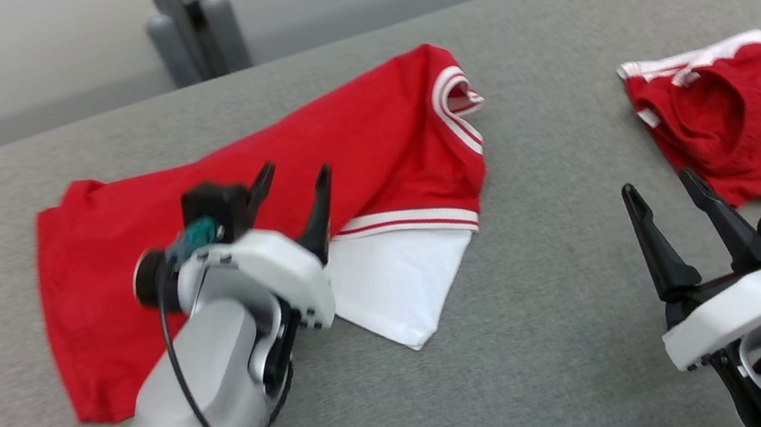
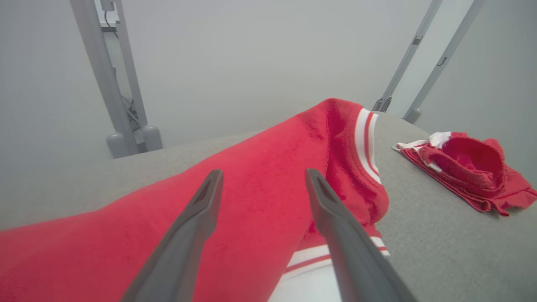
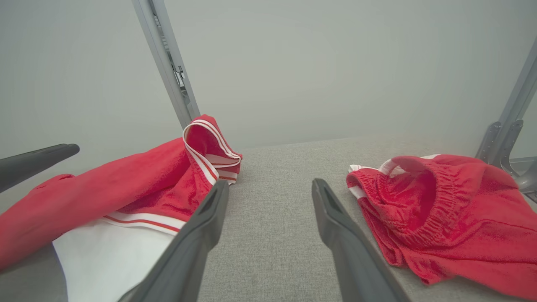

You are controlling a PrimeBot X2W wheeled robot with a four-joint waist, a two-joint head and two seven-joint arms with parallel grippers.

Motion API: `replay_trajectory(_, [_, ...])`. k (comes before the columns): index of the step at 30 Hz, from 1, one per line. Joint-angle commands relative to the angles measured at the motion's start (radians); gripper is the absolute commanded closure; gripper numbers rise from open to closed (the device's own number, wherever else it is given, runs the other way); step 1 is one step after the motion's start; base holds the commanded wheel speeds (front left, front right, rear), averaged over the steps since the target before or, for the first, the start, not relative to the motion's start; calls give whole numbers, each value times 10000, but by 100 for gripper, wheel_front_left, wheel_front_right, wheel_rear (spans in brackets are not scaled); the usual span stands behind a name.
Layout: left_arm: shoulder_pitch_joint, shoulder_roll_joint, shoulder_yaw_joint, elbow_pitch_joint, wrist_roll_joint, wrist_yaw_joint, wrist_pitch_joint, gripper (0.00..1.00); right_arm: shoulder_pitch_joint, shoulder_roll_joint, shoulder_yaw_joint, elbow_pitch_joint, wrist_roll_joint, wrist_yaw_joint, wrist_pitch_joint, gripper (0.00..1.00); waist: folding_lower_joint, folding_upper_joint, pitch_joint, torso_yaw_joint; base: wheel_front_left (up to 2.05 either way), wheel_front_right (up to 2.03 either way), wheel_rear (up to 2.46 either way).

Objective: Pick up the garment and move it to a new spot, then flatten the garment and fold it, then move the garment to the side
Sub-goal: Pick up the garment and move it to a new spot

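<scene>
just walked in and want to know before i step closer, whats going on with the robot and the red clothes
The robot is working on a red shirt that lies rumpled on the grey table, a white part sticking out toward the robot. Its left pincer hovers open over the shirt, holding nothing. The right pincer is open too, empty, near crumpled red shorts lying apart.

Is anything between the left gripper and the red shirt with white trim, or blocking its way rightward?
Nothing visible lies between the open left gripper and the red shirt with white trim. Toward the right, crumpled red shorts occupy part of the grey fabric surface.
</scene>
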Motion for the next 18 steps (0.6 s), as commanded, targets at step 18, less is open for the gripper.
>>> replay_trajectory(18, [6066, 1883, 4215, -5701, 1405, 1716, -72, 0, 909, -60, -125, -279, 38, 1, 576, 0, 0, 0, -1113, 1177, 0, 0, 0])
